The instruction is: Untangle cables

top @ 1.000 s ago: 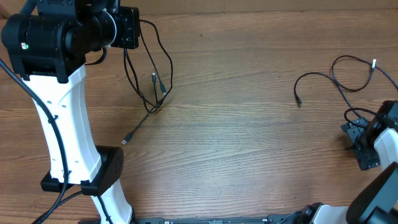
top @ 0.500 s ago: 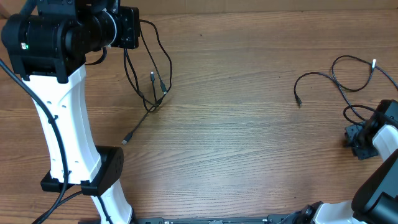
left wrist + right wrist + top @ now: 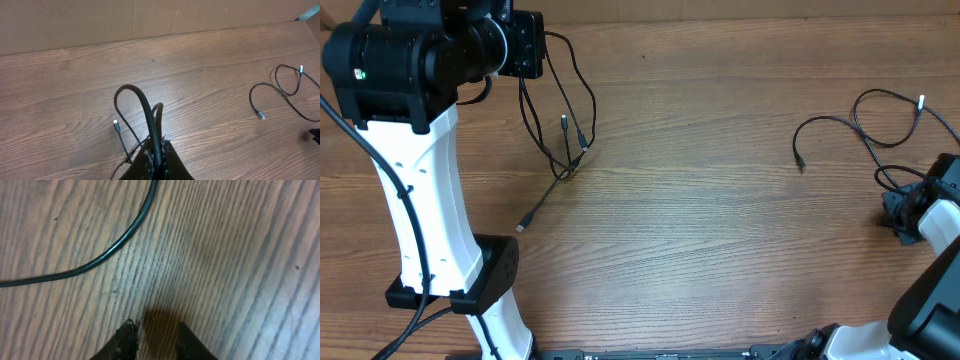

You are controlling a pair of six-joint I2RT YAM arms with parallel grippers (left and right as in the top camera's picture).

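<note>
My left gripper (image 3: 527,46) hangs high over the table's back left, shut on black cables (image 3: 563,118) that dangle in loops below it. One cord trails down to a plug (image 3: 519,227) on the wood. In the left wrist view the jaws (image 3: 156,152) pinch a thick black loop (image 3: 136,96), and a small plug (image 3: 116,125) hangs beside it. A separate cable (image 3: 876,118) lies at the far right with a white tip (image 3: 921,100). My right gripper (image 3: 899,212) sits low beside its near loop. Its fingertips (image 3: 157,330) stand narrowly apart over bare wood, with the cord (image 3: 116,244) ahead of them.
The left arm's white column and black base (image 3: 430,250) stand at the front left. A cardboard wall (image 3: 100,20) runs along the table's back edge. The right arm's links cross the front right corner.
The right gripper's jaws have drawn in from wide to a narrow gap, and it has shifted slightly toward the back right. The left gripper and its cables have not moved.
</note>
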